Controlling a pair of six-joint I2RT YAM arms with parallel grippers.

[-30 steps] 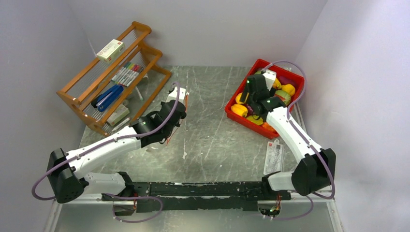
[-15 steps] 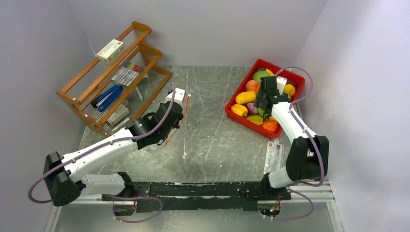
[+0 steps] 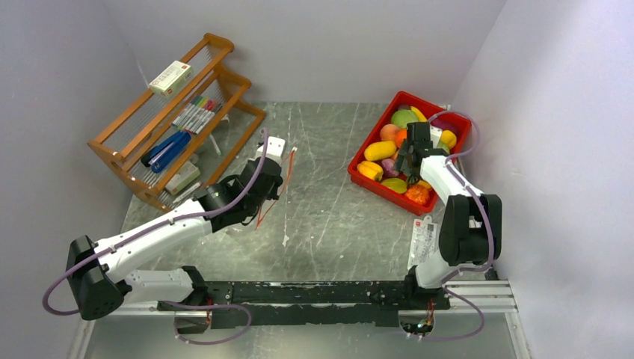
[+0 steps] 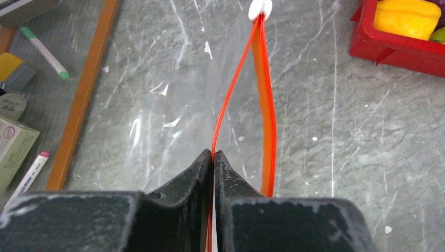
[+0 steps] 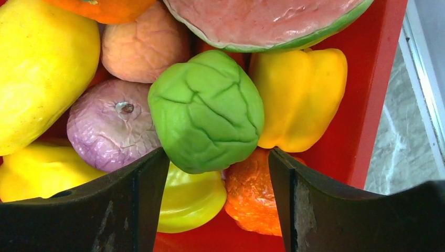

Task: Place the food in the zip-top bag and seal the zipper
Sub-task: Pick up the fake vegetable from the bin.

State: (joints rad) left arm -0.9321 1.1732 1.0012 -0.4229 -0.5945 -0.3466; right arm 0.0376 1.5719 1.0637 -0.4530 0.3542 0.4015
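Observation:
The clear zip-top bag (image 4: pixel 173 100) hangs from my left gripper (image 4: pixel 213 153), which is shut on one lip of its orange-red zipper (image 4: pixel 226 105). The other lip (image 4: pixel 264 105) bows away, so the mouth stands open. In the top view the bag (image 3: pixel 274 188) is held above the table's middle left by the left gripper (image 3: pixel 271 187). My right gripper (image 5: pixel 215 163) is open over the red tray (image 3: pixel 366 184) of toy food, its jaws on either side of a green cabbage-like piece (image 5: pixel 207 107). Around it lie yellow (image 5: pixel 299 94), purple (image 5: pixel 107 126), peach and orange (image 5: pixel 252 194) pieces.
A wooden rack (image 3: pixel 176 112) with markers, a blue tool and small boxes stands at the back left. A flat packaged item (image 3: pixel 423 241) lies by the right arm's base. Walls close in on three sides.
My right gripper has swung from the tray's left part to its right-centre and lowered over the food. My left gripper has shifted slightly with the bag still in it.

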